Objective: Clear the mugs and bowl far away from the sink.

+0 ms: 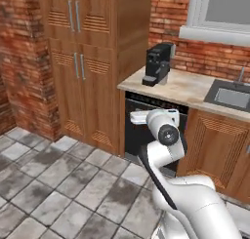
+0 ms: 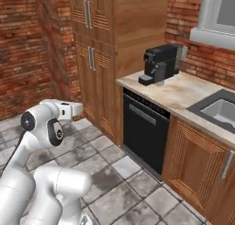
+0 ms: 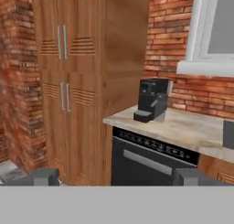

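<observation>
Closest thing to the cameras is the arm itself, folded up over the tile floor and nowhere near the counter yet. From the hand camera, the gripper has its fingertips spread wide apart with nothing between them — empty, touching nothing, just pointed at the coffee machine and the dishwasher under it.

The sink sits at the right end of the counter, tap barely visible. Can't spot the mugs or bowl from here, so they're probably further right.

My guess on handling: mugs are light, stiff and a bit slick, so pinch across the rim or wall. The wooden bowl's too wide for the jaws — grab one side of its rim.
</observation>
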Tool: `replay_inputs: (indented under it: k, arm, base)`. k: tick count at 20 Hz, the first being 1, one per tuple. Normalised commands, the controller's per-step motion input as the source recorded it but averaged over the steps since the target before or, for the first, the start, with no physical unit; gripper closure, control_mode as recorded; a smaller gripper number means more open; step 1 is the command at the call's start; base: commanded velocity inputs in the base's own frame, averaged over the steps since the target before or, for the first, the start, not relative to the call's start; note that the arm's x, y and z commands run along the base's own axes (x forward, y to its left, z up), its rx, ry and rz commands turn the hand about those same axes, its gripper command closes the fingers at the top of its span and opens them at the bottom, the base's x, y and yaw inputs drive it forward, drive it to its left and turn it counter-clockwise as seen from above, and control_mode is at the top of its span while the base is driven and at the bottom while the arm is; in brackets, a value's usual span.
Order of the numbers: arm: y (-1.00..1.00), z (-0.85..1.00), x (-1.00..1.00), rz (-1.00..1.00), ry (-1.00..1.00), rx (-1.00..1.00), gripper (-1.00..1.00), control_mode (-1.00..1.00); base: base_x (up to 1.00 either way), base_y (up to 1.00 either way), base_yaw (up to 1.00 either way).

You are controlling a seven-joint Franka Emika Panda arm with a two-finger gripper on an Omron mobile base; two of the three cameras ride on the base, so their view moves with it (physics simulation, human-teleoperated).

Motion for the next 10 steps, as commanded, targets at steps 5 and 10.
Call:
replay_inputs:
  k: [5,10]
  arm:
    - [0.00,0.00,0.00,0.00,0.00,0.00,-1.00,1.00]
    - [0.00,0.00,0.00,0.00,0.00,0.00,-1.00,1.00]
  base:
    - [-0.03,-0.24,-0.81]
    - [-0.05,-0.73,-0.58]
